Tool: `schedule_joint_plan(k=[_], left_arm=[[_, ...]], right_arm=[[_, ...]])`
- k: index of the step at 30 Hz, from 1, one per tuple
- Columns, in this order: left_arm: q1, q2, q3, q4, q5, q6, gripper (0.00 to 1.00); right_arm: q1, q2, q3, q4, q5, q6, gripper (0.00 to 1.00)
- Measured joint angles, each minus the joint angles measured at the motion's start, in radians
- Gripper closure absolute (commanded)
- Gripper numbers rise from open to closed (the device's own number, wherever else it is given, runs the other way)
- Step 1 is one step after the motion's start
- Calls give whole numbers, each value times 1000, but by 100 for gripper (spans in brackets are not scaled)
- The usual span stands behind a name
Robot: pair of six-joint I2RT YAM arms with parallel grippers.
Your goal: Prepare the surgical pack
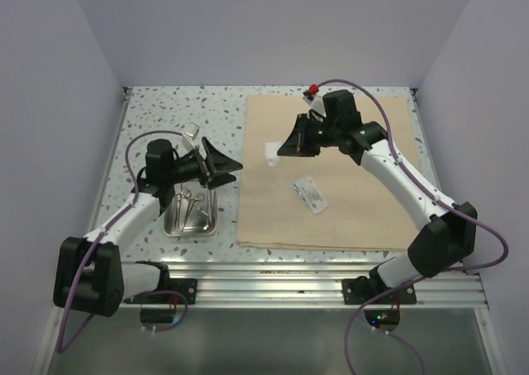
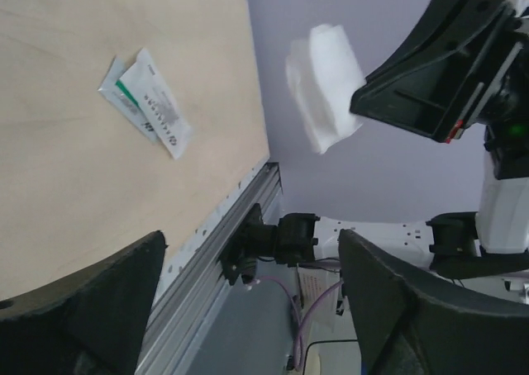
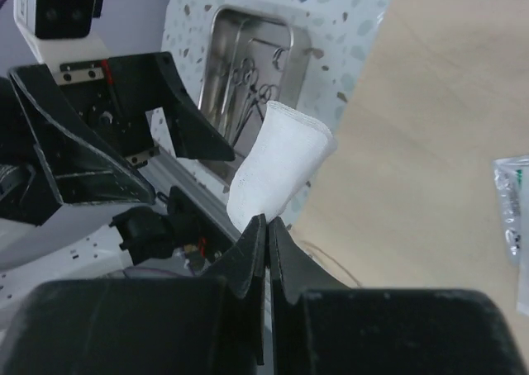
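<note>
Table (image 1: 165, 111): I see a pale speckled stone-look top with an aluminium rail along the near edge.
Cloth (image 1: 364, 218): a big beige sheet lies flat and matte over the table's right half; its near right corner is hidden behind the right arm.
Right arm (image 1: 397, 177): it is stretched from its base up and leftward over the cloth, with the wrist aimed at the cloth's left edge.
Left arm (image 1: 132, 214): it is bent low, with the forearm rising over the tray and the wrist pointing right.
Tray (image 1: 202, 225): a small shiny steel rectangle with rounded corners sits on bare table just left of the cloth; its far end is covered by the left arm.
Left claw (image 1: 225, 162): the jaws are spread wide with nothing between them.
Right claw (image 3: 267, 222): the fingers are pressed together, pinching the gauze.
Gauze (image 3: 281, 164): a soft white folded square is held in the air above the cloth's left edge.
Packet (image 1: 310, 193): a clear, flat packet lies mid-cloth; I can't read its print.
Instruments (image 1: 190, 203): thin metal ring-handled tools lie in the tray; I can't tell scissors from forceps.
</note>
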Motion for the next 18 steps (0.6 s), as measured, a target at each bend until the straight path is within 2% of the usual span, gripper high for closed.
schedule_joint_plan(k=[2,7,18], left_arm=[[0,-57,-26,61,4,-77,1],[-6,-162,-66,176,6,-219,0],[-80,-169,-117,242,-28,-374,1]], right_arm=[[36,-22,-12,0,-25,0,100],[97,-58,-48,16,-55,17,100],[219,-79,-71,79,-56,96,100]])
